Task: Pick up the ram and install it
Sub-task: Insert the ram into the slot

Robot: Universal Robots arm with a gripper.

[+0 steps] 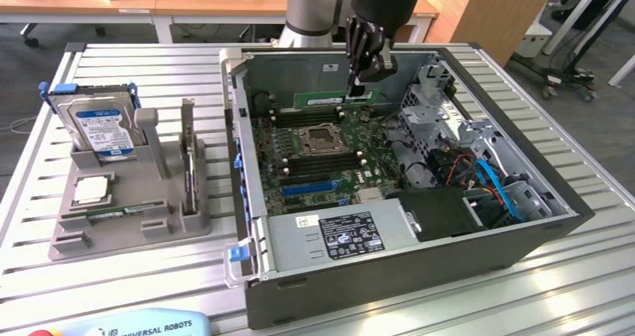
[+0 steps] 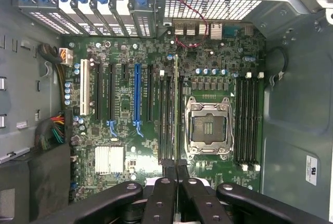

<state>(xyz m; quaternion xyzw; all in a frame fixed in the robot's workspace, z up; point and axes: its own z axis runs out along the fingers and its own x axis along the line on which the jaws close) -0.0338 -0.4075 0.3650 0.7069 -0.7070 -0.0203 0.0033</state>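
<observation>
Gripping the ram point(image 1: 332, 98) by one end, the black hand point(image 1: 363, 89) hangs over the open computer case point(image 1: 397, 291) in the upper centre of the exterior view, its fingers closed on the green stick. The ram sits roughly level above the motherboard point(image 1: 317, 165), close to the case's far wall. Seen from the wrist, the stick appears edge-on, running along the black memory slots point(image 2: 165, 130) beside the empty processor socket point(image 2: 209, 128). At the exterior view's left, a grey holder point(image 1: 129, 224) on the slatted surface point(image 1: 100, 291) carries a blue-labelled hard drive point(image 1: 100, 128) and a silver processor chip point(image 1: 91, 189).
</observation>
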